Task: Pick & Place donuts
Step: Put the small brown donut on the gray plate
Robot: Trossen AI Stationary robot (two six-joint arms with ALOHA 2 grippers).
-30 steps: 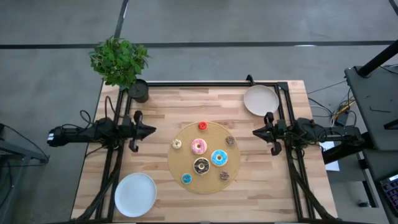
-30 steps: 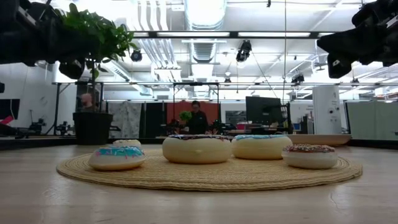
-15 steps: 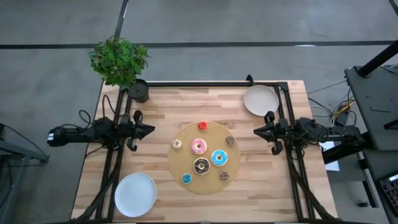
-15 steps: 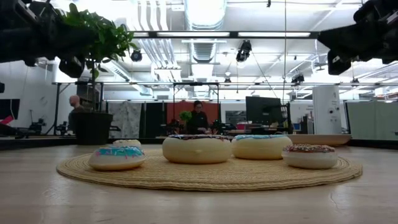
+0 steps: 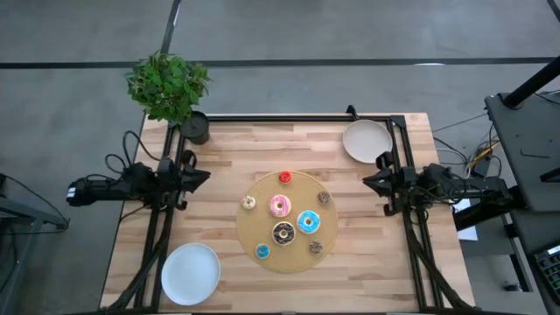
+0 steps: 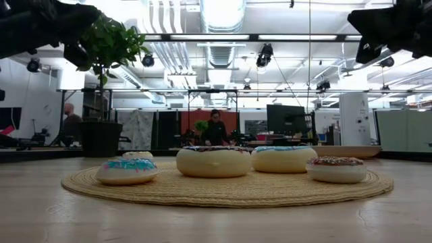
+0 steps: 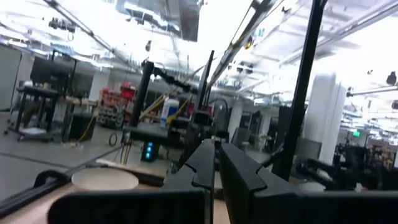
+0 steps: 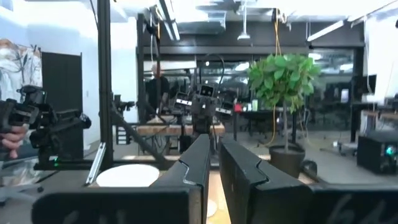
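Left gripper (image 5: 203,178): over the table's left edge, clear of the mat; its two dark fingers (image 7: 205,163) are pressed together with nothing between them.
Right gripper (image 5: 368,180): over the table's right edge, just below the upper white plate; its fingers (image 8: 200,157) stand nearly together, only a thin slit between, and hold nothing.
Round woven tan mat (image 5: 254,234): lies mid-table on the light wooden table (image 5: 236,149), between the two grippers and well apart from both.
Pink-iced donut (image 5: 280,206): near the mat's middle, one of the larger rings.
Light-blue-iced donut (image 5: 307,222): just right of and below the pink one, toward the right gripper's side but far from it.
Chocolate-brown donut (image 5: 283,234): just below the pink one; in the low view it is the big cream-sided ring (image 6: 213,161) at the front.
Small red donut (image 5: 285,178): at the mat's far rim.
Small cream donut (image 5: 248,203): on the mat's left side, the ring nearest the left gripper, yet apart from it.
Small blue donut (image 5: 262,252): at the mat's near-left rim.
Two tiny brown donuts: one at the right rim (image 5: 323,198), one at the near-right rim (image 5: 316,248).
Plain white plates: one at the table's far-right corner (image 5: 367,141), one at the near-left corner (image 5: 191,272).
Green potted plant in a dark pot (image 5: 171,92): at the table's far-left corner.
Room behind: a person (image 6: 214,129) in dark clothes stands far off.
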